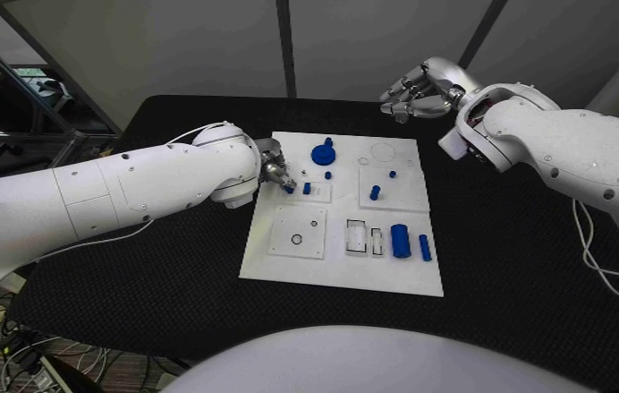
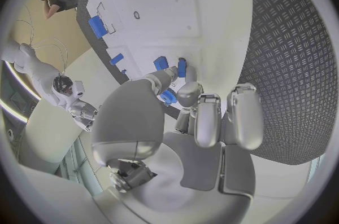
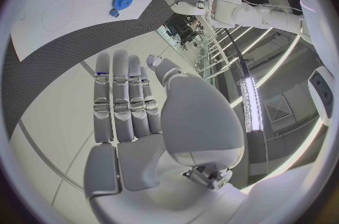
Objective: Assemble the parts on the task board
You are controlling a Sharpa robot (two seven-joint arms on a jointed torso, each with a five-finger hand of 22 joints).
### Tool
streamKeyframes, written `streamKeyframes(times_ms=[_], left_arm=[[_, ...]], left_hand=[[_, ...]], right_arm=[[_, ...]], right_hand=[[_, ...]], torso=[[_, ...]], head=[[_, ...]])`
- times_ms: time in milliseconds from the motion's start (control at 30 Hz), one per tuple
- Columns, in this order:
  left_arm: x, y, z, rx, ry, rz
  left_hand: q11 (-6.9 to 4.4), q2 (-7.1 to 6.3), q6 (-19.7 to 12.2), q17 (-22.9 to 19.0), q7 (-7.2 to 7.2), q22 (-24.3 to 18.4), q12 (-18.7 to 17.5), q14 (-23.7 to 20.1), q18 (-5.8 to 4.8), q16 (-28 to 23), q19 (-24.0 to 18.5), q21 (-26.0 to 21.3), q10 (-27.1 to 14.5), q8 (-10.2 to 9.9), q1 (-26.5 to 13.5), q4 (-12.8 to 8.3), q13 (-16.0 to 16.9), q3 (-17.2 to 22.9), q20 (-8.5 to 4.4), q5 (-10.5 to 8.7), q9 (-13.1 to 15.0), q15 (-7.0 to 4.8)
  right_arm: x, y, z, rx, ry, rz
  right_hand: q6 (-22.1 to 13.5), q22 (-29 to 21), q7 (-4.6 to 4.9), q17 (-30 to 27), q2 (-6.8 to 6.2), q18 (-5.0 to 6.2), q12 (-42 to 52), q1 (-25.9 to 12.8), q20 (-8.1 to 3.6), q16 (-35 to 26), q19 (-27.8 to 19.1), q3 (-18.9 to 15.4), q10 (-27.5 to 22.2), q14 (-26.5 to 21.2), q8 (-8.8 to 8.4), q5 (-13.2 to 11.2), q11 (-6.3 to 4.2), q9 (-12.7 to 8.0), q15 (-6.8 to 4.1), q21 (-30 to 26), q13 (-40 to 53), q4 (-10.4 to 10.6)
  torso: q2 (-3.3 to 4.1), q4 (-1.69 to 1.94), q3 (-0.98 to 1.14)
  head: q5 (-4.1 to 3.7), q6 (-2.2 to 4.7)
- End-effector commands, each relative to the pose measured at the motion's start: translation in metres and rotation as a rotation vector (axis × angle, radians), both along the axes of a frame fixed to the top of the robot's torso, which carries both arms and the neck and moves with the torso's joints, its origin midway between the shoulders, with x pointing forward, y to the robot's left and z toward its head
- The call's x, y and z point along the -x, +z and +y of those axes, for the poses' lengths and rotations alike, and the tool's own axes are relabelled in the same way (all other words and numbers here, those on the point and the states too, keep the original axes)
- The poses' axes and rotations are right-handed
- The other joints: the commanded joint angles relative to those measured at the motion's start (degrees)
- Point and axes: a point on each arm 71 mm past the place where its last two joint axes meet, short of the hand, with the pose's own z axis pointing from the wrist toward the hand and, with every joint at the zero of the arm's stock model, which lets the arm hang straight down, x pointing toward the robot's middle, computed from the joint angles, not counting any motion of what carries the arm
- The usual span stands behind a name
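The board (image 1: pixel 387 277) lay flat in the middle of your black table (image 1: pixel 155 277), with the blue parts spread over it: a gear (image 1: pixel 323 153) near its far edge, a peg (image 1: pixel 376 192) standing right of centre, a small stud (image 1: pixel 392 175) just beyond that peg, and a thick cylinder (image 1: pixel 400 241) with a slimmer pin (image 1: pixel 425 248) beside it near the front right. At the board's left edge your left hand (image 1: pixel 275 169) was raised above the surface, its fingertips (image 2: pixel 172 73) closed round a small blue piece (image 1: pixel 288 188), with another blue block (image 1: pixel 307 188) just beside it; the wrist view showed blue between thumb and finger, so you were pinching that piece. Your right hand (image 1: pixel 419 90) hung well clear beyond the board's far right corner, above the table, holding nothing, its fingers (image 3: pixel 116 97) straight and side by side in the wrist view.
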Motion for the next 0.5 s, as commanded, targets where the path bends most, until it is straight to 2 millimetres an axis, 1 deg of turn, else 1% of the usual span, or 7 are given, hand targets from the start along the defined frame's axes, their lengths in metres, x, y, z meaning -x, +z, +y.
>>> streamKeyframes(times_ms=[33,367,500], left_arm=[[0.0026,-0.0033,-0.0012,-0.023,-0.018,0.028],[0.0029,-0.0039,-0.0013,-0.028,-0.022,0.035],[0.0019,-0.0047,-0.0018,-0.023,-0.018,0.041]], left_hand=[[-0.1,0.42,0.3,10.0,-0.03,0.5,0.0,4.3,-1.05,0.2,1.2,0.2,0.3,0.4,0.0,-4.7,0.0,5.1,-0.41,0.21,0.1,-0.46],[-0.13,0.32,0.3,10.0,-0.06,0.6,-0.2,4.3,-1.06,0.2,1.2,0.2,0.2,0.5,-0.1,-4.8,-0.3,5.2,-0.43,0.2,0.2,-0.49],[-0.25,0.05,0.6,10.0,-0.32,0.7,0.0,4.3,-1.07,0.2,1.2,0.2,0.5,1.2,-1.6,-4.3,-0.2,4.8,-0.5,-0.02,0.6,-0.57]], right_arm=[[0.0003,0.0011,0.0011,0.0,0.008,-0.001],[0.0004,0.0011,0.0009,0.0,0.008,-0.001],[0.0005,0.0011,0.0009,0.0,0.008,-0.001]], right_hand=[[-0.3,-0.1,0.13,-0.1,0.05,0.21,0.3,-0.1,0.14,-0.3,-0.2,0.1,-0.5,0.2,-0.08,0.4,-0.04,0.0,0.02,-0.2,0.1,0.4],[-0.3,-0.1,0.13,-0.1,0.05,0.21,0.3,-0.1,0.14,-0.3,-0.2,0.1,-0.5,0.2,-0.08,0.4,-0.04,0.0,0.02,-0.2,0.1,0.4],[-0.3,-0.1,0.13,-0.1,0.05,0.21,0.3,-0.1,0.14,-0.3,-0.2,0.1,-0.5,0.2,-0.08,0.4,-0.04,0.0,0.02,-0.2,0.1,0.4]], torso=[[0.0,0.01,0.02],[0.0,0.0,0.0],[0.02,-0.03,0.01]], head=[[-0.01,-0.07],[0.01,-0.18],[0.04,-0.18]])
